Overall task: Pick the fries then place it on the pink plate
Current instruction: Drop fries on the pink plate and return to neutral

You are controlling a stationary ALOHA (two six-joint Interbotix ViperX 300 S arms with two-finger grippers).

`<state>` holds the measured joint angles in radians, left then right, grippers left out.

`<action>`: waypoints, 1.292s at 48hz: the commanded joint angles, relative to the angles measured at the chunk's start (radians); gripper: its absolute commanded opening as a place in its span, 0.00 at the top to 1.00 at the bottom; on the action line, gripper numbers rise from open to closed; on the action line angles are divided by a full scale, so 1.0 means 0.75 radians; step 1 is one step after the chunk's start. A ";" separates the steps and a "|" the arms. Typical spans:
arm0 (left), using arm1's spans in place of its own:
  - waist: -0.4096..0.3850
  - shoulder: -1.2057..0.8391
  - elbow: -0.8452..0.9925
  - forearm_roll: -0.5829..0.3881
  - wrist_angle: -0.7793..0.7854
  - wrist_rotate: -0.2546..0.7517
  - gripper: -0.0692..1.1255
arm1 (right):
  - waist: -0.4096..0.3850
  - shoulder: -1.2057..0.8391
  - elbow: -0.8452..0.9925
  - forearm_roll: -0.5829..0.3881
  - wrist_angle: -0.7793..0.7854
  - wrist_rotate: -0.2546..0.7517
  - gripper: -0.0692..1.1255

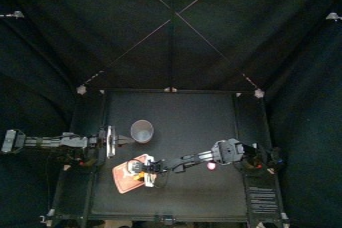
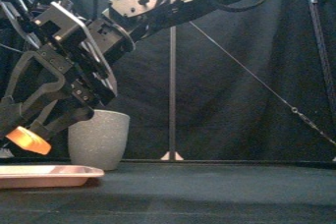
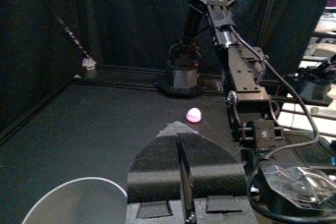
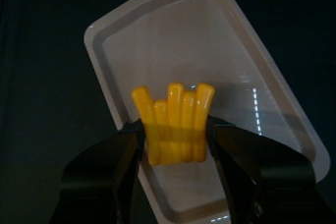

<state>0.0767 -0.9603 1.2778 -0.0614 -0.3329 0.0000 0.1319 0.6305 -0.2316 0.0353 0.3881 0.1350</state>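
The fries (image 4: 171, 112) are clamped between the jaws of the right gripper (image 4: 180, 149) and are held just above the pink plate (image 4: 250, 61) (a gap is visible in the front view). The left gripper (image 3: 184, 174) is parked at the table's left beside the grey cup (image 1: 142, 130), jaws closed on nothing.

Black table (image 1: 201, 117) with pink tray (image 2: 46, 175) front-left, grey speckled cup (image 2: 98, 140) behind it, small pink toy (image 3: 195, 116) to the right
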 commanded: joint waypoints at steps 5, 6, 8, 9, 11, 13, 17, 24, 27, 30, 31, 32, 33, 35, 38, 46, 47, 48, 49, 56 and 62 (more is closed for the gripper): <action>0.002 0.006 -0.010 -0.002 -0.010 0.000 0.95 | -0.018 -0.043 -0.051 -0.014 0.012 0.002 0.15; 0.002 0.006 -0.010 -0.002 -0.012 0.000 0.95 | -0.020 -0.043 -0.051 -0.016 0.012 0.002 0.14; 0.002 0.006 -0.010 -0.002 -0.010 0.000 0.95 | -0.020 -0.047 -0.051 -0.020 0.010 0.000 0.13; 0.002 0.006 -0.010 -0.002 -0.012 0.000 0.95 | -0.020 -0.049 -0.051 -0.022 0.010 0.000 0.13; 0.004 0.006 -0.010 -0.002 -0.012 0.000 0.95 | -0.020 -0.053 -0.047 -0.039 0.006 0.000 0.13; 0.002 0.006 -0.010 -0.002 -0.012 0.000 0.95 | -0.020 -0.057 -0.041 -0.051 0.002 0.000 0.13; 0.002 0.006 -0.010 -0.002 -0.010 -0.002 0.95 | -0.020 -0.078 -0.012 -0.072 -0.004 0.002 0.13; -0.006 0.006 -0.002 -0.008 -0.012 -0.004 0.95 | -0.027 -0.164 0.117 -0.057 -0.061 0.027 0.13; -0.008 0.008 0.004 -0.014 -0.010 -0.004 0.95 | -0.018 -0.229 0.217 -0.047 -0.133 0.063 0.13; -0.008 0.006 0.008 -0.016 -0.010 -0.004 0.95 | -0.014 -0.290 0.321 -0.051 -0.219 0.096 0.13; -0.008 0.006 0.008 -0.018 -0.010 -0.004 0.95 | -0.016 -0.311 0.360 -0.051 -0.252 0.104 0.13; -0.008 0.006 0.010 -0.018 -0.012 -0.004 0.95 | -0.014 -0.333 0.399 -0.047 -0.286 0.110 0.13; -0.008 0.006 0.010 -0.018 -0.010 -0.004 0.95 | -0.014 -0.354 0.438 -0.043 -0.327 0.117 0.13; -0.010 0.006 0.010 -0.018 -0.010 -0.004 0.95 | -0.014 -0.395 0.522 -0.041 -0.415 0.125 0.13; -0.008 0.006 0.010 -0.018 -0.010 -0.002 0.95 | -0.014 -0.456 0.642 -0.035 -0.567 0.139 0.13; -0.006 0.006 0.008 -0.018 -0.010 -0.002 0.95 | -0.020 -0.616 0.941 -0.014 -0.994 0.143 0.13; -0.006 0.006 0.008 -0.018 -0.012 -0.002 0.95 | -0.022 -0.632 0.969 -0.014 -1.029 0.143 0.13; -0.006 0.006 0.008 -0.018 -0.012 -0.002 0.95 | -0.022 -0.646 1.002 -0.012 -1.064 0.149 0.13; -0.006 0.006 0.008 -0.018 -0.012 0.000 0.95 | -0.022 -0.661 1.033 -0.008 -1.094 0.151 0.13; -0.006 0.004 0.004 -0.016 -0.010 0.000 0.95 | -0.063 -0.765 1.207 0.022 -1.190 0.141 0.13; -0.010 0.002 0.006 -0.018 -0.010 -0.002 0.95 | -0.119 -0.892 1.323 0.018 -1.201 0.131 0.13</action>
<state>0.0721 -0.9603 1.2993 -0.0721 -0.3329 0.0000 0.0721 0.0598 0.7256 0.0506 -0.4970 0.2393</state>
